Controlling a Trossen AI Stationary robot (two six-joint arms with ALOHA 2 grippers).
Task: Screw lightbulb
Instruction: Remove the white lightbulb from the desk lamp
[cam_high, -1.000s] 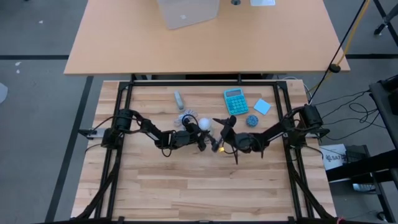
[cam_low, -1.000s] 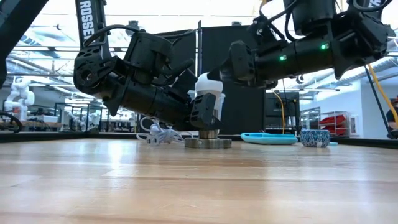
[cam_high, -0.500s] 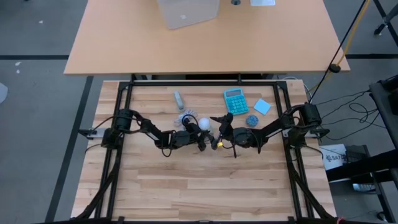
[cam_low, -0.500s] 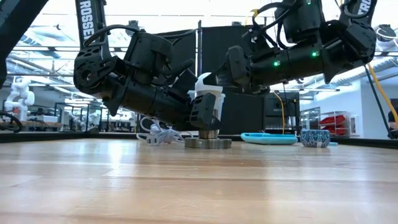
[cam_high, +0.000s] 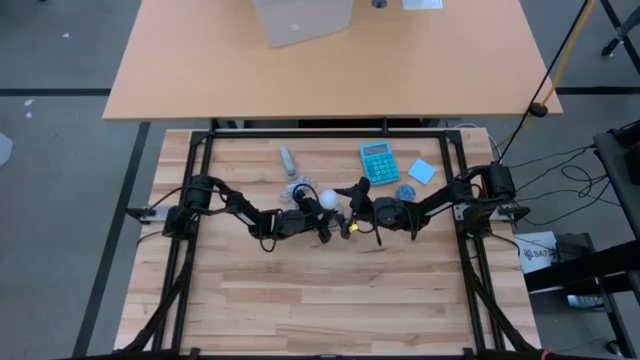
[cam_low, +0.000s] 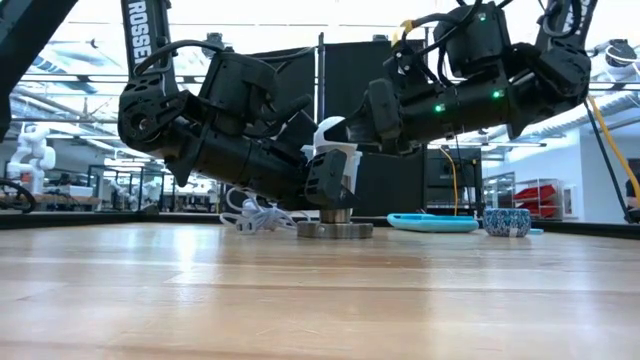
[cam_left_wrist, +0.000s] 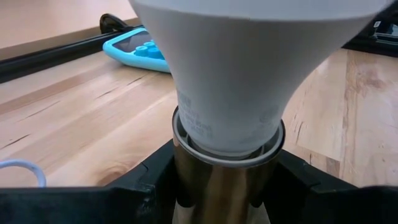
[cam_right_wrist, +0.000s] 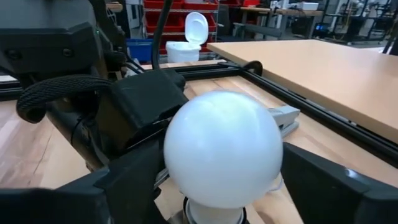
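Observation:
The white lightbulb (cam_low: 335, 148) stands upright with its screw end in a round grey socket base (cam_low: 334, 230) on the table's middle. It also shows in the high view (cam_high: 328, 199). My left gripper (cam_high: 322, 215) reaches in from the table's left, low, and is shut on the socket's metal tube under the bulb. My right gripper (cam_right_wrist: 224, 186) comes level from the table's right. It is open, with one finger on each side of the bulb's round head (cam_right_wrist: 222, 148). A white coiled cable (cam_low: 255, 218) lies behind the base. My left gripper pinches the socket's upright metal tube (cam_left_wrist: 217, 186) just under the bulb's neck, one dark finger (cam_left_wrist: 149, 180) on each side. The fingers come level from the table's left. The base stands on the table and the bulb is upright in it. My right gripper's fingers (cam_right_wrist: 134, 180) flank the bulb's head; whether they touch it, I cannot tell.
A turquoise calculator (cam_high: 378, 162), a blue pad (cam_high: 421, 171) and a small blue bowl (cam_high: 404, 193) lie at the far right. A small grey object (cam_high: 288, 158) lies far left of the bulb. A black frame (cam_high: 330, 133) rims the table. The near half is bare wood.
My right gripper has moved toward the table's left and a little toward its far edge, closing in on the bulb until its fingers stand on either side of the head. The bulb, the socket base and my left gripper have kept still.

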